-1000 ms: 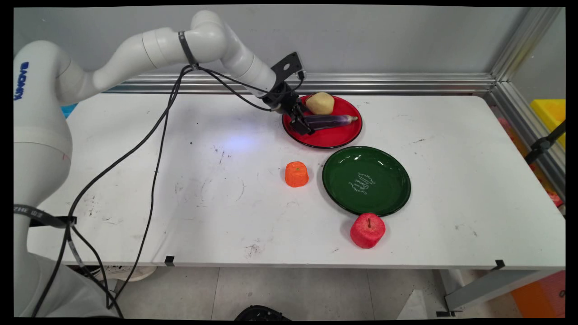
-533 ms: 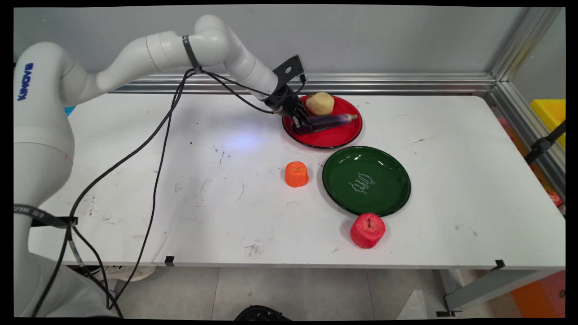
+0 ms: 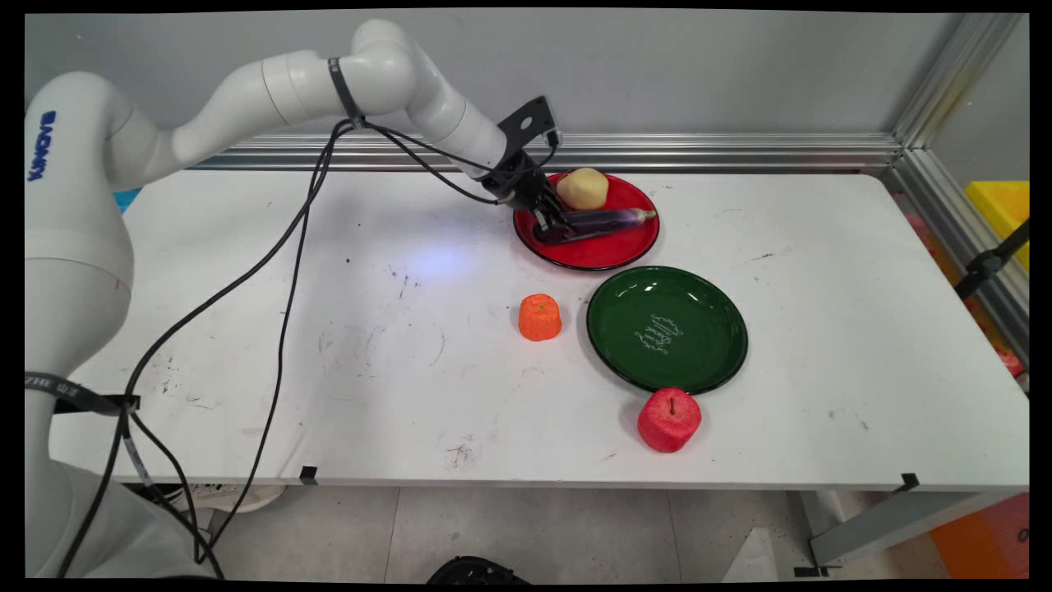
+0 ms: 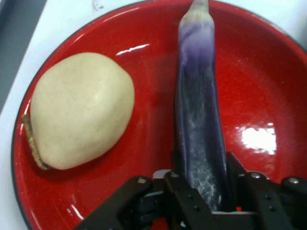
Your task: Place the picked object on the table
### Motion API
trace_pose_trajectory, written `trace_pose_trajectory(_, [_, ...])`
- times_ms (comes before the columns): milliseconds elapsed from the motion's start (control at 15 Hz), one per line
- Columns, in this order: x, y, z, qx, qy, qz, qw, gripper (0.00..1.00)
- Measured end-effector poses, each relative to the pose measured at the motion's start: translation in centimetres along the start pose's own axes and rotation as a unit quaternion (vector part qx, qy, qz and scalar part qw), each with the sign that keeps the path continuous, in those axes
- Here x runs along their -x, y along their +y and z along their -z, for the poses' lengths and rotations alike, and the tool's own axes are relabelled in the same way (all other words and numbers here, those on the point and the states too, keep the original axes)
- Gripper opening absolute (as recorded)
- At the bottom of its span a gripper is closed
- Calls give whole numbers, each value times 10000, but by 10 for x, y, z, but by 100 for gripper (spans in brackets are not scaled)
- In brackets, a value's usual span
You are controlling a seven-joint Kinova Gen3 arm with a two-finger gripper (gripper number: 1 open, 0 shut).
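Note:
A long purple eggplant (image 3: 604, 219) lies across a red plate (image 3: 600, 259) at the table's far middle, next to a pale yellow pear (image 3: 583, 188). My gripper (image 3: 552, 228) reaches down over the plate's left rim and is shut on the eggplant's thick end. In the hand view the eggplant (image 4: 199, 115) runs up from between the fingers (image 4: 178, 165), which press on both its sides. There my gripper (image 4: 204, 189) sits at the bottom, the pear (image 4: 79, 110) lies apart to the left, and the red plate (image 4: 268, 86) fills the frame.
A green plate (image 3: 699, 362) sits bare in front of the red one. An orange fruit (image 3: 540, 317) stands left of the green plate and a red apple (image 3: 669, 419) at its near rim. Black cables hang from the arm over the table's left half.
The gripper's fingers have drawn in around the eggplant's thick end. The hand shifted slightly right, and the eggplant nudged a little to the right with it.

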Motion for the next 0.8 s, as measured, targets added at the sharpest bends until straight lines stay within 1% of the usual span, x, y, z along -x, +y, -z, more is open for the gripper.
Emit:
trace_pose_trajectory(267, [-12,12,23,58,-28,41,10000,0])
trace_pose_trajectory(467, [-17,24,46,123,-130,54,9998,0])
trace_pose_trajectory(600, [-17,32,60,149,-200,65,9997,0])
trace_pose_trajectory(800, [-8,47,83,196,-349,78,9992,0])
